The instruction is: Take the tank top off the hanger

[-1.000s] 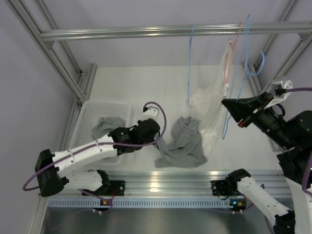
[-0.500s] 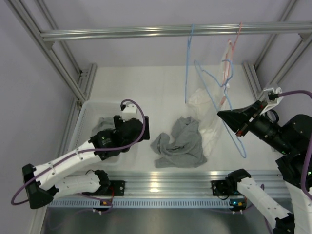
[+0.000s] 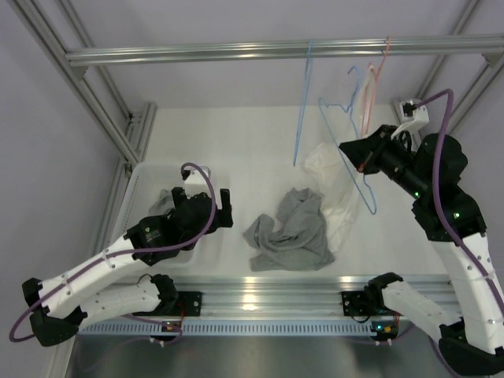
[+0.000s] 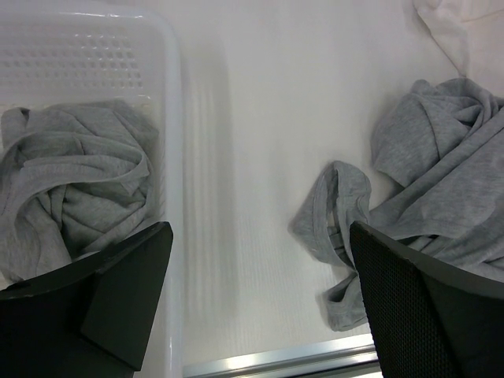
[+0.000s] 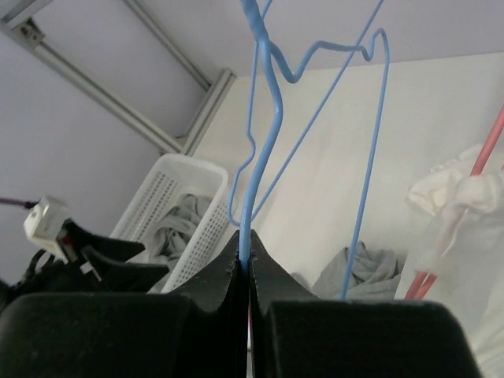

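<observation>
A grey tank top (image 3: 291, 232) lies crumpled on the table, free of any hanger; the left wrist view has it at the right (image 4: 441, 173). My right gripper (image 3: 354, 157) is shut on the wire of a bare blue hanger (image 3: 327, 118), held up near the rail. In the right wrist view the wire (image 5: 260, 118) runs straight up from the pinched jaws of that gripper (image 5: 246, 260). My left gripper (image 3: 214, 209) is open and holds nothing. It hovers between the basket and the tank top, with its gap (image 4: 260, 299) over bare table.
A white basket (image 3: 150, 177) at the left holds another grey garment (image 4: 71, 189). A second blue hanger (image 3: 303, 102) hangs from the rail (image 3: 236, 52). A red hanger (image 3: 370, 87) beside it carries a white garment (image 3: 335, 189) that drapes down to the table.
My left gripper opened, let go of the grey tank top and drew back left toward the basket. My right gripper carried the blue hanger back toward the rail.
</observation>
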### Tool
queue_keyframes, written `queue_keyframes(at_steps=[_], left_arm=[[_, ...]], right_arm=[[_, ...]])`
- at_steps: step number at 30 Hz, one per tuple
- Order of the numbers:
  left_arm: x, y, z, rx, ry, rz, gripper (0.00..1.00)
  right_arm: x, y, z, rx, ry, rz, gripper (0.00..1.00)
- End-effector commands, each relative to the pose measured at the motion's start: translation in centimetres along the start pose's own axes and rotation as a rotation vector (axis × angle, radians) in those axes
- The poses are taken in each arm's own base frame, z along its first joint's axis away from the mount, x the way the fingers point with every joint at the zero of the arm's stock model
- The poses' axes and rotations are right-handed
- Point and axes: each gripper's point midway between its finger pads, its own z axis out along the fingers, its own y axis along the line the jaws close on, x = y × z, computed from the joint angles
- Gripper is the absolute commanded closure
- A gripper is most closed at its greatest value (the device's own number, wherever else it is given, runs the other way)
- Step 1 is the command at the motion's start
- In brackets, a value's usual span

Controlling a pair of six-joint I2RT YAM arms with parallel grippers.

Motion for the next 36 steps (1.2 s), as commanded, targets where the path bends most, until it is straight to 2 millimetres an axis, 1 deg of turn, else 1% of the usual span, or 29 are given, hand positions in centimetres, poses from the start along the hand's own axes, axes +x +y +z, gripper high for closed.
queue_keyframes(at_steps=[1,3,4,5,7,8,9,10,11,14,15,17,18,19,21,22,23,24,25,26,27,28,29,31,32,33,34,35,36], left_arm=[[-0.7,0.8,-0.9,0.002,-0.029,-0.008,0.01],[-0.9,0.9,-1.1,0.005,-0.038,-0.015,0.01],[-0.9,0.9,-1.2,0.007,-0.038,-0.018,0.01],[-1.0,0.8,-1.2,0.011,-0.037,-0.018,0.01],[-0.9,0.8,-1.1,0.01,-0.032,-0.013,0.01],[-0.8,0.8,-1.1,0.009,-0.031,-0.008,0.01],[-0.7,0.8,-1.0,0.007,-0.028,-0.005,0.01],[-0.6,0.8,-1.0,0.007,-0.026,-0.004,0.01],[-0.4,0.6,-1.0,0.017,-0.018,-0.006,0.01],[-0.2,-0.3,-1.0,0.06,0.001,-0.023,0.01],[-0.1,-1.5,-1.1,0.113,0.013,-0.027,0.01],[0.1,-2.7,-1.1,0.172,0.028,-0.011,0.01],[0.2,-4.0,-1.2,0.235,0.04,-0.015,0.01],[0.3,-4.5,-1.3,0.262,0.043,-0.009,0.01],[0.6,-5.4,-1.4,0.312,0.056,-0.011,0.01],[0.4,-5.8,-1.4,0.33,0.045,-0.018,0.01],[0.3,-6.1,-1.5,0.347,0.042,-0.019,0.01],[0.8,-6.7,-1.6,0.391,0.058,0.0,0.01],[0.5,-7.6,-1.7,0.432,0.042,-0.004,0.01],[0.5,-8.3,-1.8,0.466,0.041,-0.003,0.01],[1.1,-9.0,-1.6,0.5,0.052,0.01,0.01],[0.7,-10.4,-1.8,0.566,0.033,0.011,0.01],[0.7,-10.9,-1.6,0.577,0.027,0.015,0.01],[1.5,-11.9,-0.5,0.588,0.035,0.055,0.01],[0.8,-12.8,-0.4,0.611,0.002,0.052,0.01],[1.2,-13.4,0.2,0.623,0.0,0.086,0.01],[1.6,-13.9,0.5,0.642,-0.006,0.106,0.01],[0.8,-15.0,0.4,0.683,-0.045,0.105,0.01],[1.4,-15.6,1.3,0.683,-0.04,0.14,0.01]], right_arm=[[-6.7,1.0,0.3,0.021,-0.208,-0.014,1.0],[-7.8,0.4,1.9,0.056,-0.227,-0.029,1.0],[-7.7,-0.3,3.4,0.075,-0.209,-0.03,1.0],[-8.6,0.0,3.7,0.068,-0.226,-0.047,1.0],[-9.1,0.1,5.0,0.059,-0.218,-0.071,1.0],[-9.6,0.0,6.1,0.064,-0.213,-0.076,1.0],[-10.0,-0.5,6.7,0.089,-0.221,-0.075,1.0],[-9.7,-1.3,8.0,0.11,-0.201,-0.071,1.0],[-10.2,-1.2,8.4,0.109,-0.205,-0.075,1.0],[-9.5,-2.4,10.7,0.138,-0.173,-0.065,1.0],[-9.3,-2.8,11.1,0.149,-0.167,-0.058,1.0],[-8.5,-4.0,12.4,0.179,-0.143,-0.057,1.0],[-8.1,-4.4,12.8,0.184,-0.13,-0.049,1.0],[-7.1,-5.1,13.4,0.193,-0.102,-0.038,1.0],[-5.7,-5.5,13.7,0.187,-0.073,-0.019,1.0],[-4.2,-6.0,13.3,0.193,-0.055,-0.01,1.0],[-4.4,-5.8,13.1,0.18,-0.081,-0.002,1.0],[-3.8,-6.0,12.8,0.178,-0.081,0.003,1.0],[-2.9,-6.3,12.2,0.181,-0.072,0.004,1.0],[-2.7,-6.3,11.9,0.178,-0.072,0.001,1.0],[-2.5,-6.2,11.7,0.17,-0.073,0.0,1.0],[-2.4,-6.1,11.1,0.169,-0.081,-0.001,1.0],[-2.4,-6.0,10.8,0.166,-0.084,-0.005,1.0],[-2.7,-5.4,10.1,0.145,-0.093,-0.011,1.0],[-2.7,-5.1,9.9,0.133,-0.091,-0.02,1.0],[-2.6,-4.5,9.7,0.104,-0.083,-0.024,0.9],[-2.9,-3.9,9.0,0.084,-0.092,-0.031,0.74],[-2.8,-3.2,8.5,0.054,-0.087,-0.037,0.37],[-3.2,-2.3,7.2,0.03,-0.107,-0.047,0.09]])
